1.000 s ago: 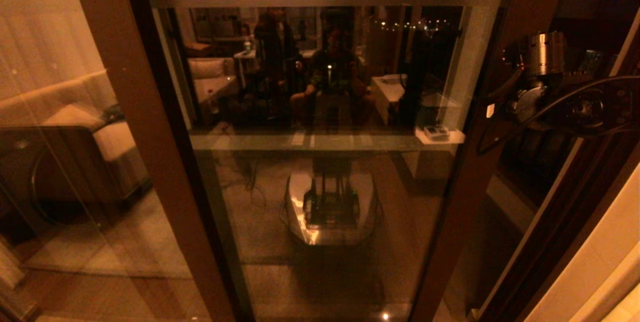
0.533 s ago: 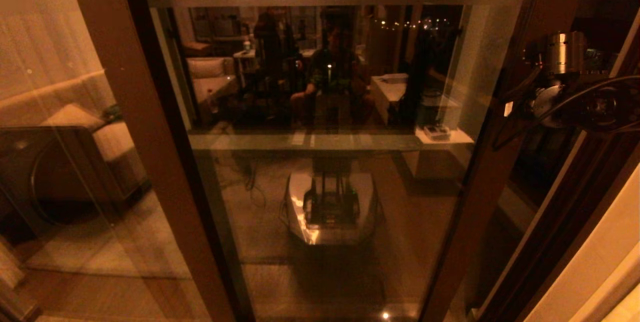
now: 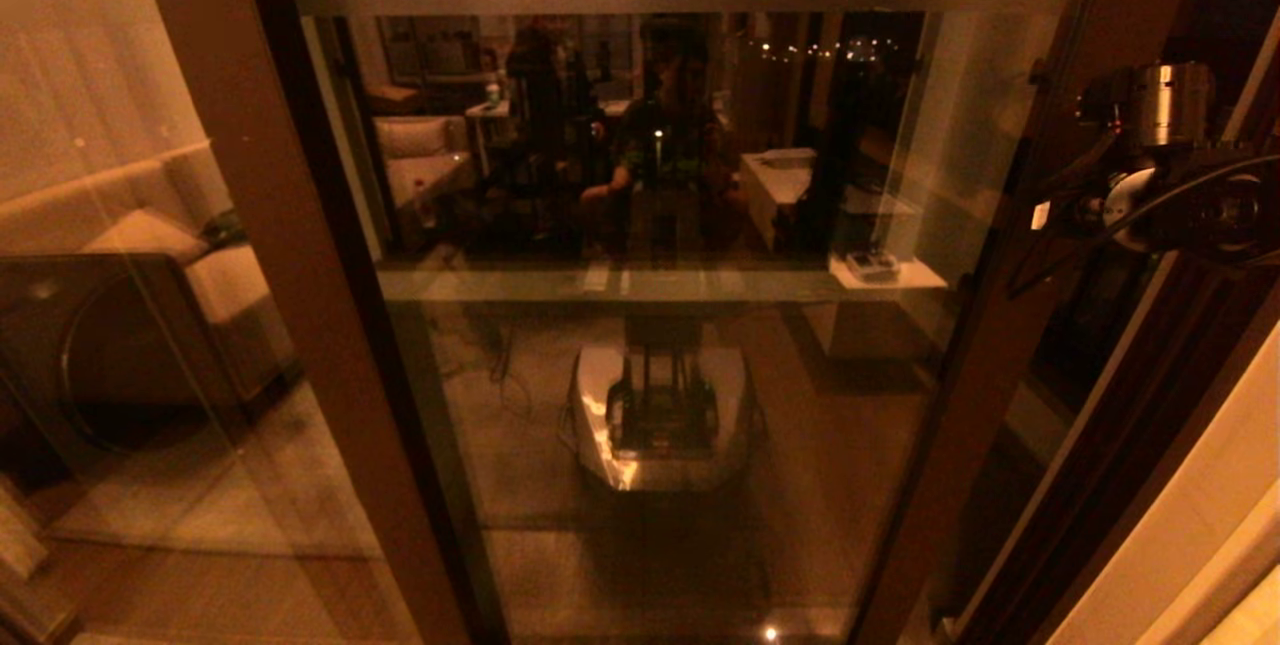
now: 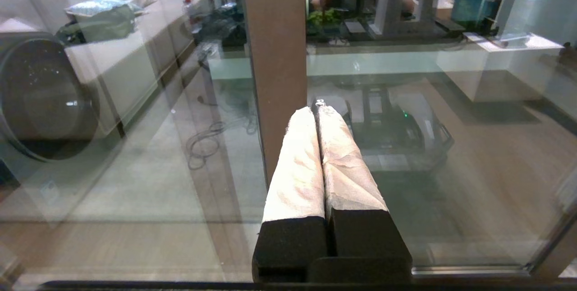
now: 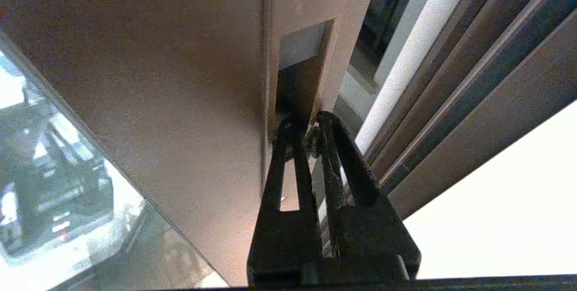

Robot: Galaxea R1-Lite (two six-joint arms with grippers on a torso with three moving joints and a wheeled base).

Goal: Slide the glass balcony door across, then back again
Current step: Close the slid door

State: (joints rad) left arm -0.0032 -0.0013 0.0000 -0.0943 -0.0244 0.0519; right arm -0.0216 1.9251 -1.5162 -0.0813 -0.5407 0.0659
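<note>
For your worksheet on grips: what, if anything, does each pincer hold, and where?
The right pincer holds nothing; its tips sit in the door's handle slot. The left pincer is shut, empty.

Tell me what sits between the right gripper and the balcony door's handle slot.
Nothing visible: the right gripper has its fingertips at the mouth of the handle slot in the glass balcony door, fingers close together.

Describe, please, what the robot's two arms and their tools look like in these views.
The left tool has two long fingers wrapped in pale, wrinkled tape over black foam-like bases. The right tool has slim black fingers; one has a long slot through it, the other a rough, curved edge. In the head view, the right arm carries a shiny metal cylinder, dark housings and looping black cables.
</note>
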